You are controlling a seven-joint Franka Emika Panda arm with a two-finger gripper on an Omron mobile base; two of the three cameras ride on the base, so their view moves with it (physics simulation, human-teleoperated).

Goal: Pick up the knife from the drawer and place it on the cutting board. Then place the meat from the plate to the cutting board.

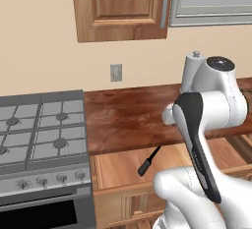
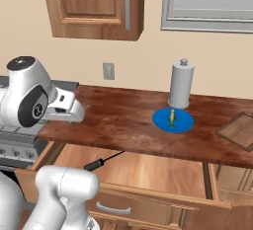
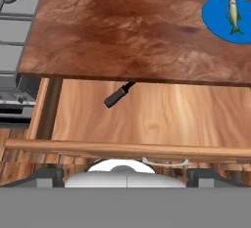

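Nearest the robot, the drawer (image 3: 147,119) stands pulled out under the bench's front edge, so its pale floor can be reached from above. On that floor, toward its left rear corner, lies the knife (image 3: 117,95), handle out in the open and blade running back beneath the bench lip; the overhang looks likely to crowd a grasp anywhere but the handle. Well above it the jaws stand released and wide, holding nothing. Farther back, on the bench's (image 2: 118,120) right half, the meat (image 2: 172,118) rests on the plate (image 2: 184,123), with a paper-towel roll (image 2: 181,85) just behind. At the bench's far right edge sits the cutting board (image 2: 239,131), bare. A stove (image 1: 39,129) flanks the bench's left end.
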